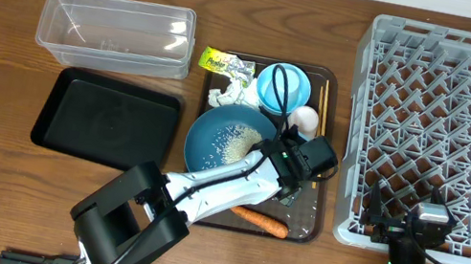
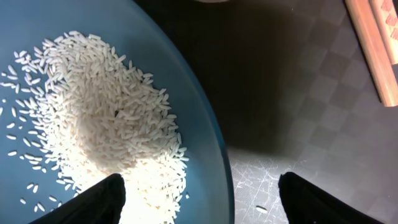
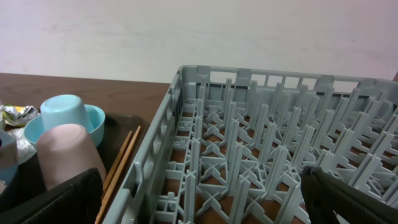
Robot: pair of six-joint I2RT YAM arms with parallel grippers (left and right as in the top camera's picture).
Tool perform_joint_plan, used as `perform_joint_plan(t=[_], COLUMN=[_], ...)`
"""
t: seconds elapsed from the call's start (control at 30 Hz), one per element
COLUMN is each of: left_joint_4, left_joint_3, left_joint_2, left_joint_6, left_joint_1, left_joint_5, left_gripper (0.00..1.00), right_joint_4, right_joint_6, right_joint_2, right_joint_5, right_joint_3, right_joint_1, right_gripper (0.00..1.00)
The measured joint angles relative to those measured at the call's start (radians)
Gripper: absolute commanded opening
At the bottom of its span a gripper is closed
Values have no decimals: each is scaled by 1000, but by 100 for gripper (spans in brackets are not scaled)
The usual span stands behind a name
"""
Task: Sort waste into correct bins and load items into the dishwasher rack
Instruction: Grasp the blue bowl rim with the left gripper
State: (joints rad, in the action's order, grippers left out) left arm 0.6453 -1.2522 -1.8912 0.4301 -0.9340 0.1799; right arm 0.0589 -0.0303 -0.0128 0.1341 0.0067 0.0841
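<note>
**Overhead.** On the wooden desk [image 1: 0, 32] a brown serving tray [image 1: 324, 227] carries the large blue round dish [image 1: 209, 142], with loose white rice grains [image 1: 240, 143] heaped toward its right side. Behind the dish lie a crumpled white tissue [image 1: 226, 94] and a yellow-green printed wrapper [image 1: 219, 61]; its print is too small to read. A small light-blue bowl [image 1: 272, 100], a white-pinkish cup [image 1: 305, 118] and thin wooden chopsticks [image 1: 323, 109] are on the tray's far right part. A small orange carrot [image 1: 261, 221] lies at the near edge. The clear plastic box [image 1: 115, 31] and the black tray [image 1: 107, 117] stand left of the serving tray. The grey dishwasher rack [image 1: 452, 141] stands to the right. The left gripper [image 1: 282, 155] is at the dish's right rim. The right gripper [image 1: 431, 213] is at the rack's near left corner.

**Left wrist.** The left gripper [image 2: 200, 180] has its jaws wide apart astride the dish [image 2: 205, 112] rim. One finger is over the rice [image 2: 106, 112], the other over the serving tray [image 2: 298, 93]. I cannot tell whether either finger touches. The chopsticks [image 2: 368, 50] cross the top right corner.

**Right wrist.** The right gripper [image 3: 200, 180] is spread wide and holds nothing, over the rack [image 3: 249, 155]. To the left, a light-blue cup [image 3: 65, 112] sits upside down in the bowl [image 3: 96, 121]. The pinkish cup [image 3: 68, 155] is also inverted, with the chopsticks [image 3: 121, 162] beside it.
</note>
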Motion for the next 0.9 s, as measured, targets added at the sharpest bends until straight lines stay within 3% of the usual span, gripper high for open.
perform_joint_plan(t=[0.27,0.6,0.9], left_joint_4=[-1,-6,-14], left_joint_3=[13,36,36], left_joint_2=[0,0,0], left_joint_6=[15,50,53], left_joint_1=[0,0,-1], left_joint_5=[5,3,3], left_gripper=[76,61,60], right_joint_4=[0,0,0], right_joint_6=[0,0,0], right_joint_2=[0,0,0], right_joint_5=[0,0,0], right_joint_3=[0,0,0], right_joint_1=[0,0,0], right_gripper=[99,99,99])
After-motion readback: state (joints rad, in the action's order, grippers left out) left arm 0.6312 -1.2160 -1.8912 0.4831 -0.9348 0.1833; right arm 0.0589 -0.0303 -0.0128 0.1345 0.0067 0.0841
